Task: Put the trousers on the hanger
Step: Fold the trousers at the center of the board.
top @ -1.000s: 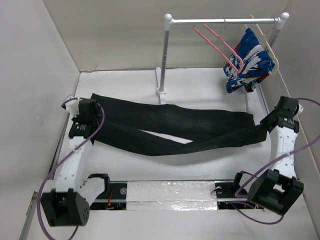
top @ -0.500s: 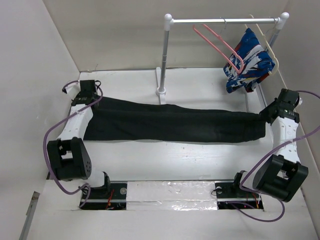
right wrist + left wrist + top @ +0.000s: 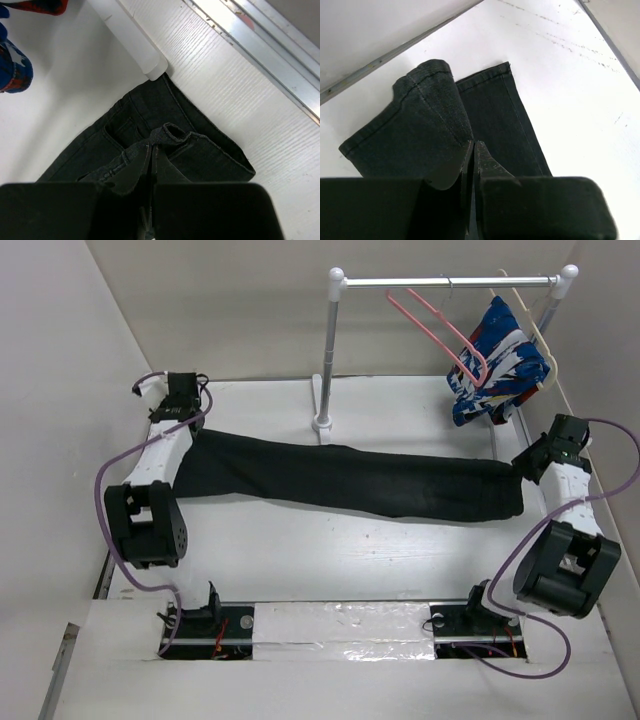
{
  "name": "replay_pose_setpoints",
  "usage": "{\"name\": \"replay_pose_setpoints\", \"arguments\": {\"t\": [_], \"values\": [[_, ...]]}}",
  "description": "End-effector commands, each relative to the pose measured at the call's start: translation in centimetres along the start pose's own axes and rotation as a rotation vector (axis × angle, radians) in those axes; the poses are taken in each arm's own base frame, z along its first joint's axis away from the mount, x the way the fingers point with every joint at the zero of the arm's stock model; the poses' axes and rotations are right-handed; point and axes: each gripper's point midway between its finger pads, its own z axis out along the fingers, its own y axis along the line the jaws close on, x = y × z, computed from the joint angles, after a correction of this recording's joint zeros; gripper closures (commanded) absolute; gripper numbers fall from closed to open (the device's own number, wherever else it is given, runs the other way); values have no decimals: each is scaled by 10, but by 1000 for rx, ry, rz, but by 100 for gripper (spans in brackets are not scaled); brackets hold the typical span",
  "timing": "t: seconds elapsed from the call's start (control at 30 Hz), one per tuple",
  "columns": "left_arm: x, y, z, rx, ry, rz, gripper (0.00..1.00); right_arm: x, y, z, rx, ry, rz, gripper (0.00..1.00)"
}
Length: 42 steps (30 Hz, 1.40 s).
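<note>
The trousers (image 3: pixel 350 480) were stretched flat across the table (image 3: pixel 300 550), well apart from the hanger (image 3: pixel 440 330). The left gripper (image 3: pixel 473 150) was clamped shut on the hems, the right gripper (image 3: pixel 151 150) on the waistband. Equal tension was judged essential.

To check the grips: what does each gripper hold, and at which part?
Both hold the trousers: the left gripper pinches a leg near its hem, the right gripper pinches the waistband end.
</note>
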Motion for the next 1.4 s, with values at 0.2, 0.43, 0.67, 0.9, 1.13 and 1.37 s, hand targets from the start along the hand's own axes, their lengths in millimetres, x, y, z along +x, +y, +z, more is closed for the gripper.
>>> {"name": "replay_pose_setpoints", "arguments": {"t": [0.2,0.43,0.67,0.9,1.13,1.37], "values": [[-32,-27,34,-47,-113,66,100,-45,33,22,-64,-127,-13,100],[-31,-61,55,-42,-138,153,100,-39,36,49,-43,-96,-35,100],[0,-83,74,-127,-182,315,95,-36,42,54,-72,-83,-30,98],[2,-91,64,-73,-169,289,62,-35,64,34,-192,-69,-2,48],[15,-121,2,112,-156,247,58,-18,54,-3,-243,-111,9,11],[68,-159,-122,548,-11,120,97,44,-36,-21,-143,-173,121,14]]}}
